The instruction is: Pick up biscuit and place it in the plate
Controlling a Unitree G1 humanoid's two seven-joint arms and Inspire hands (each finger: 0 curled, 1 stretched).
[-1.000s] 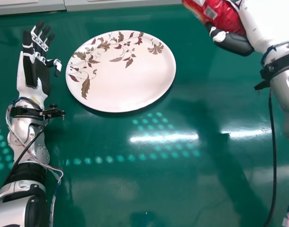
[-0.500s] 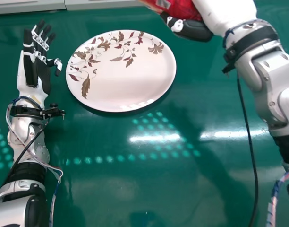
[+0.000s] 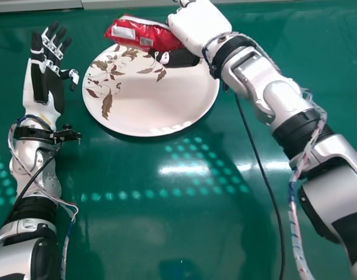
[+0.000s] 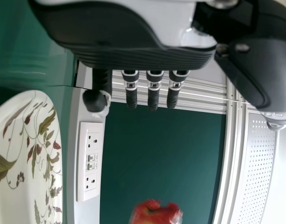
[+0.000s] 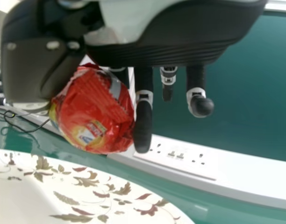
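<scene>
My right hand is over the far edge of the plate, curled round the red biscuit packet. In the right wrist view the packet is held between the thumb and fingers of my right hand, above the plate. My left hand is held open above the table, left of the plate; the left wrist view has my left hand with straight fingers, the patterned plate and the blurred red packet.
The green table has glossy light reflections. A black cable hangs from my right forearm across the table. Beyond the table's far edge, a white panel with sockets shows in the left wrist view.
My right hand has moved left with the red packet, from the far right side to over the plate's far edge. The left arm has kept still.
</scene>
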